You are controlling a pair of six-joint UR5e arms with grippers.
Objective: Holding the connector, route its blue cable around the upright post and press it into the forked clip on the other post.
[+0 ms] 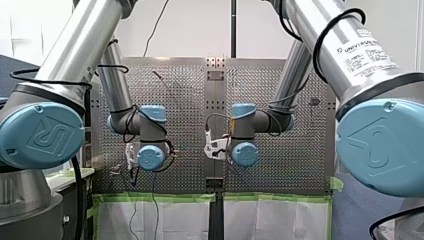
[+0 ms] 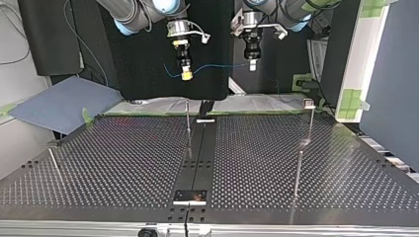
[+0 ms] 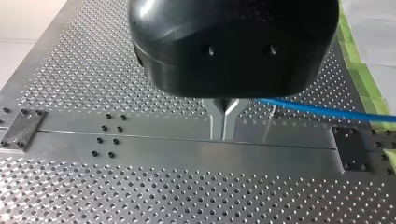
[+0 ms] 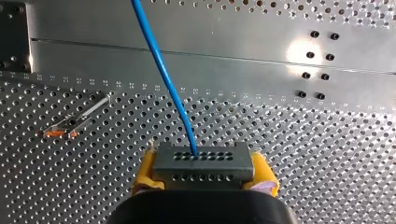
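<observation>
In the right wrist view, my right gripper [image 4: 203,179] is shut on a grey connector [image 4: 201,163], held between yellow pads [image 4: 145,170]. The blue cable [image 4: 163,74] leaves the connector's face and runs ahead over the table. In the top view this gripper [image 2: 187,75] hangs high at the left, and the cable [image 2: 217,66] spans across to my left gripper [image 2: 252,65]. The metal fingertips of my left gripper [image 3: 224,133] are pressed together, with the cable [image 3: 322,110] coming out beside them. A thin upright post [image 2: 188,128] stands mid-table, and a clip-topped post [image 2: 310,121] stands at the right.
The perforated table [image 2: 123,163] has a dark centre rail [image 2: 200,158] with a small plate [image 2: 189,196] near the front edge. Another thin post [image 2: 297,175] stands at the right and a short one [image 2: 53,160] at the left. Both grippers hang well above the table.
</observation>
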